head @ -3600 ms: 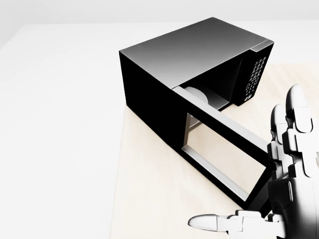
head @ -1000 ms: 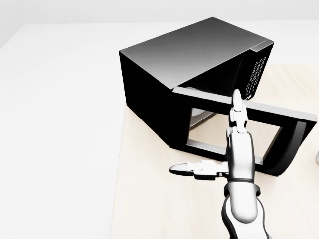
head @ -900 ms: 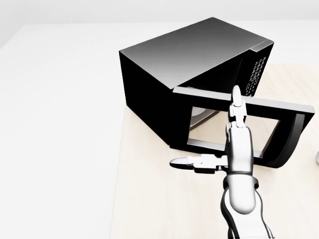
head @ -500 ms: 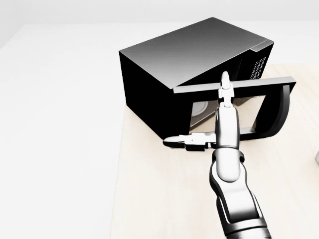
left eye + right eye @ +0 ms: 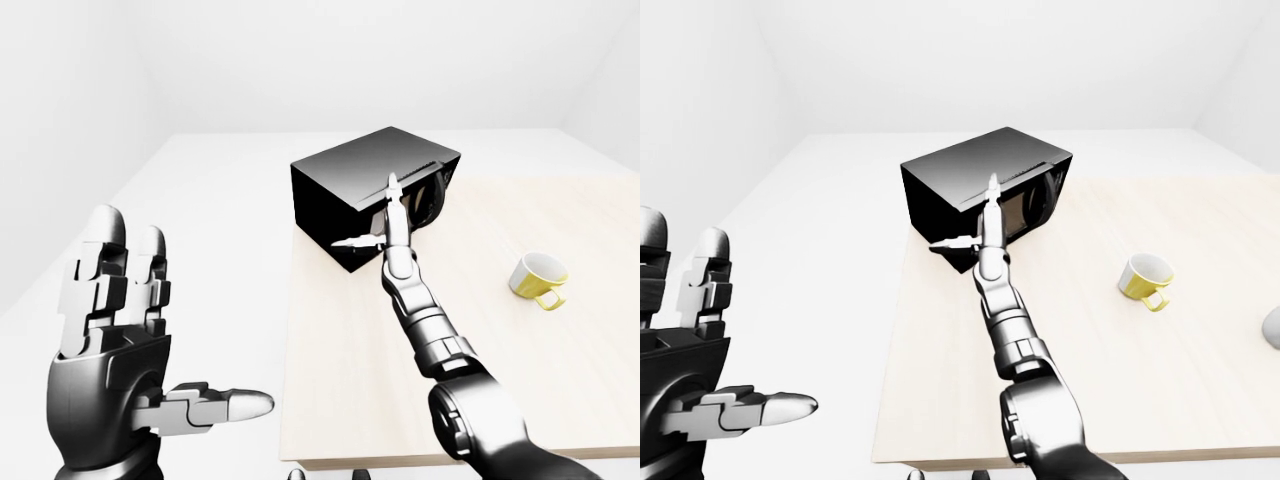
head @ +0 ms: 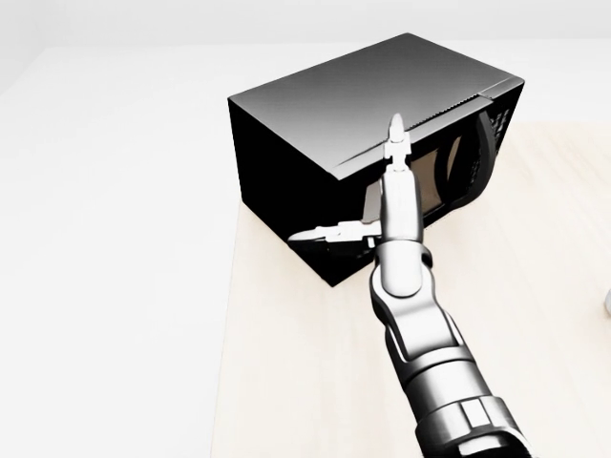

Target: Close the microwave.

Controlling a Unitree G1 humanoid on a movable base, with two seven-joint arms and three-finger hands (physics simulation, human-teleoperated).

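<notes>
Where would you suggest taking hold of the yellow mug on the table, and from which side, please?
Probably by the handle or rim of the yellow mug. In the left-eye view it lies tipped, its white mouth facing up and right, its handle low on the right. Coming from the view's right, where the table is bare, seems best. The right hand is at the microwave.

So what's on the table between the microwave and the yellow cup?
Nothing: in the right-eye view, only bare wooden table lies between the microwave and the yellow cup.
</notes>
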